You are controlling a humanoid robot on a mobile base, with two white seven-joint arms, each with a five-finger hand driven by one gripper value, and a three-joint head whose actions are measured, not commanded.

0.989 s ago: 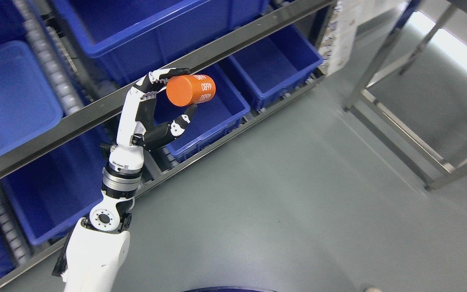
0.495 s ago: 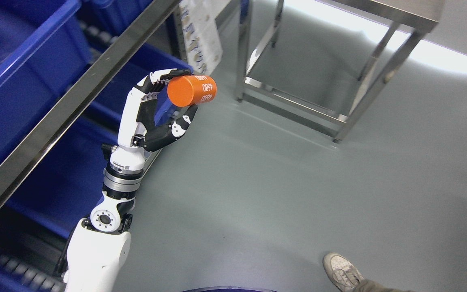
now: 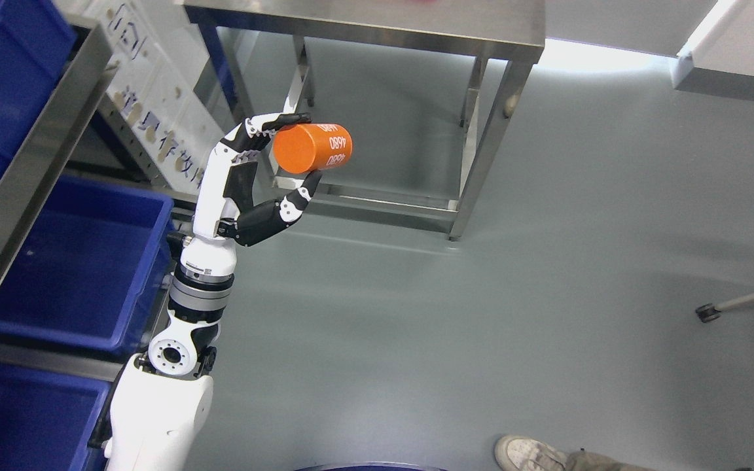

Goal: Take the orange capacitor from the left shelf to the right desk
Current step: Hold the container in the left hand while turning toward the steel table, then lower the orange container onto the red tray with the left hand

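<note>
1. While it lies on its side up in the air, the orange capacitor (image 3: 312,148) shows white numbers near its far end, and its flat round face points down toward the lower left.
2. The left hand (image 3: 266,176) grips the capacitor, with the fingers (image 3: 271,123) curled over its top and the thumb (image 3: 298,196) pressing from below.
3. The white arm (image 3: 180,340) comes up from the bottom left of the picture to that hand.
4. Behind the capacitor stands a shiny metal tabletop (image 3: 377,23) on thin legs, and the capacitor is in front of its left legs, lower than the top.
5. To the left is the shelf (image 3: 30,170) with a grey metal rail, and blue bins (image 3: 76,261) sit in it.
6. A white sheet with dark marks (image 3: 154,111) hangs at the end of the shelf, just left of the hand.
7. The grey floor (image 3: 482,314) fills the rest of the view.
8. A person's shoe (image 3: 534,454) shows at the bottom edge on the right.
9. A small wheel on a thin bar (image 3: 711,313) sits far to the right.
</note>
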